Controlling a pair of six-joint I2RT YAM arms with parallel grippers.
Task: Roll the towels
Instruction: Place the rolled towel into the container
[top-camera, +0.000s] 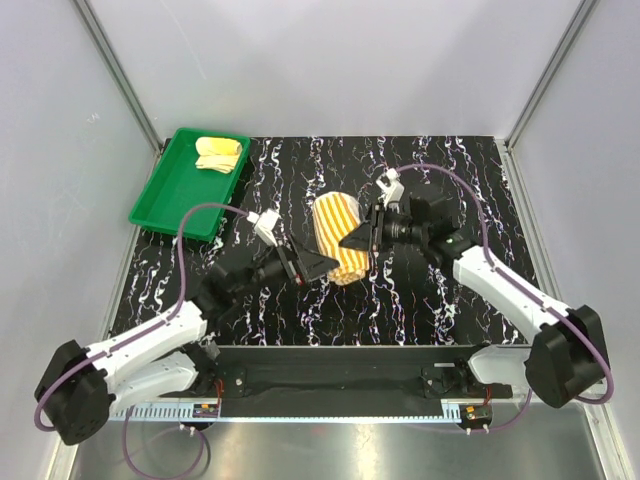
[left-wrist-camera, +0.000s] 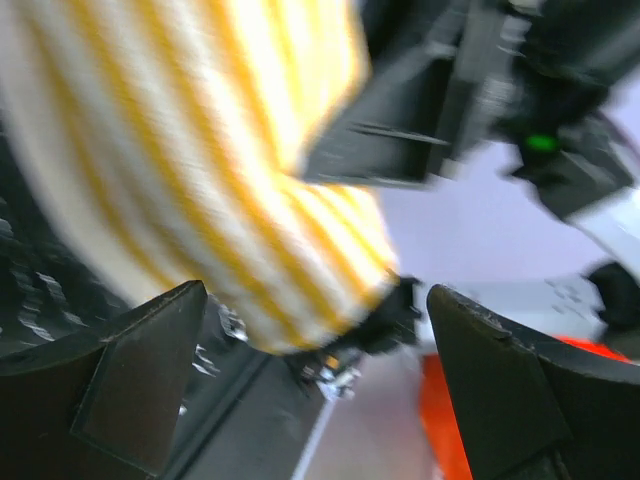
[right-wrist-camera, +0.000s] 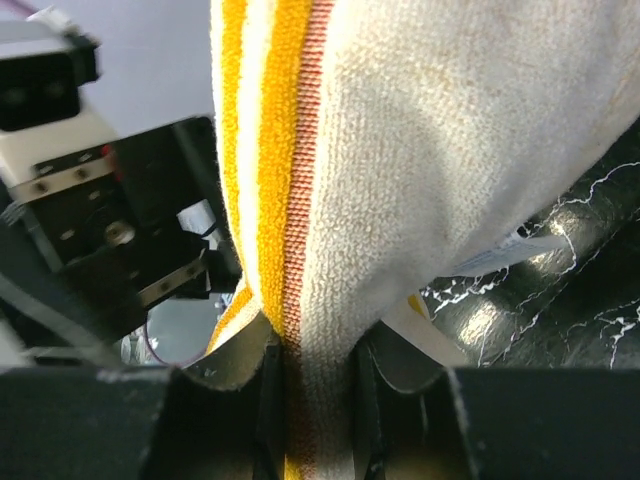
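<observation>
1. Centre of the overhead frame: a soft orange-and-cream striped towel (top-camera: 338, 238), bunched into a thick, loosely rolled bundle over the black marbled table (top-camera: 450, 170); whether its underside touches the table I cannot tell.
2. The right gripper (top-camera: 360, 240) reaches in from the right of that frame and meets the bundle's right side; in its own wrist view the black fingers (right-wrist-camera: 268, 395) are pressed onto a folded edge of the cloth, an orange band running straight down between them.
3. To the right of that pinch the cloth shows its pale cream back; a small white label (right-wrist-camera: 500, 255) pokes out beneath it, over the table.
4. The left gripper (top-camera: 318, 265) lies just beside the bundle's lower left end; its jaws are spread wide and grip nothing (its wrist view is blurred, yet both fingers stand far apart at the bottom corners, with the striped cloth filling the upper left beyond them).
5. A plain pale yellow towel (top-camera: 219, 153), folded small, lies in the far end of a green plastic tray (top-camera: 165, 200) at the upper left of the overhead frame, well apart from both arms.
</observation>
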